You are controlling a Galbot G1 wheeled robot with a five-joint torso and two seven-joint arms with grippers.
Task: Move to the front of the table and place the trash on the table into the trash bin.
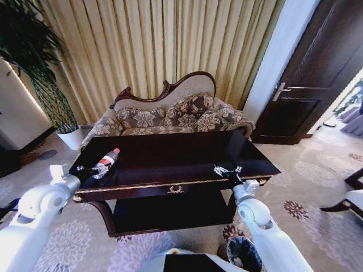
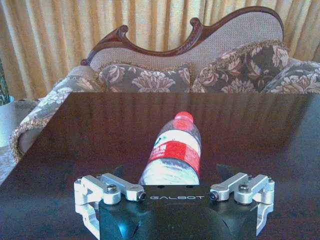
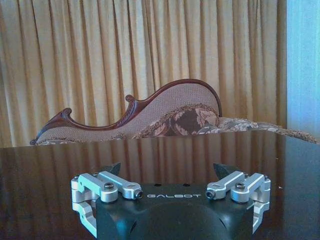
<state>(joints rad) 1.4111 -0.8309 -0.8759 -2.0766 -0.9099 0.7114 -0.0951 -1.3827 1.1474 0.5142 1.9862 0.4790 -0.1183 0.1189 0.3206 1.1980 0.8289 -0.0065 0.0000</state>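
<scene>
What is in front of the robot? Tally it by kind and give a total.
bottle: 1
claw: 2, left claw and right claw
table: 1
bin: 1
sofa: 1
Total: 6

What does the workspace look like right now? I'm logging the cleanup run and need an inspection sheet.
Surface: long dark glossy wooden table, gold-trimmed front rail.
Job's things: clear plastic bottle with red cap lying on the table's left part; round dark trash bin on the carpet below the right arm.
Clutter: nothing seen.
Grippers: left gripper open, the bottle's base between its fingers; right gripper open over bare tabletop.
Cables: nothing seen.
Surroundings: floral carved sofa, gold curtains, potted plant, dark door.
</scene>
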